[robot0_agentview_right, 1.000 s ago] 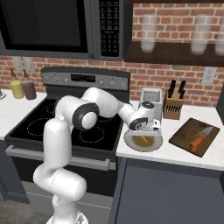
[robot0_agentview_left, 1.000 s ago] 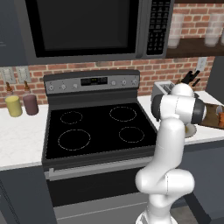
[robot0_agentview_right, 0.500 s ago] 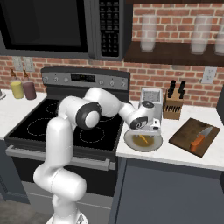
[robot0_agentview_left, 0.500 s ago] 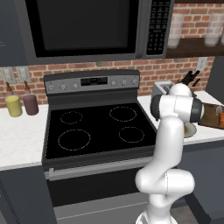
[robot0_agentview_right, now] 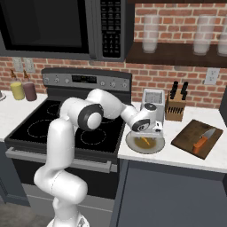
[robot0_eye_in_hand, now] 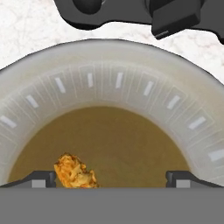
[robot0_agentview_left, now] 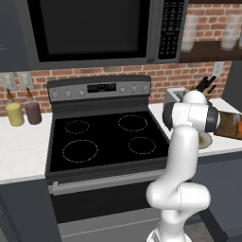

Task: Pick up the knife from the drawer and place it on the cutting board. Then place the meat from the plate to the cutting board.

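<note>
Knife is found lying flat on the cutting board, orange handle toward the near edge, blade pointing to the far side, on the counter at the right of the stove. First half of the task is judged done.

Meat is seen on the plate, on the olive-tan centre, not lifted; in the right base view it shows as a small orange piece in the plate, which sits just left of the cutting board and near the toaster. Second half is judged not yet done.

Gripper is held low over the plate, jaws spread wide apart, nothing clamped between them. In the hand view the two fingertips are seen at either side of the plate centre, the meat lying just inside the left one, so the piece is off-centre in the gap. Contact between tip and meat cannot be told.

Left to do, as judged: meat to be gripped, lifted, carried right and set down on the cutting board beside the knife. Free board surface is visible on the far-left part for that. Drawer state cannot be told.
</note>
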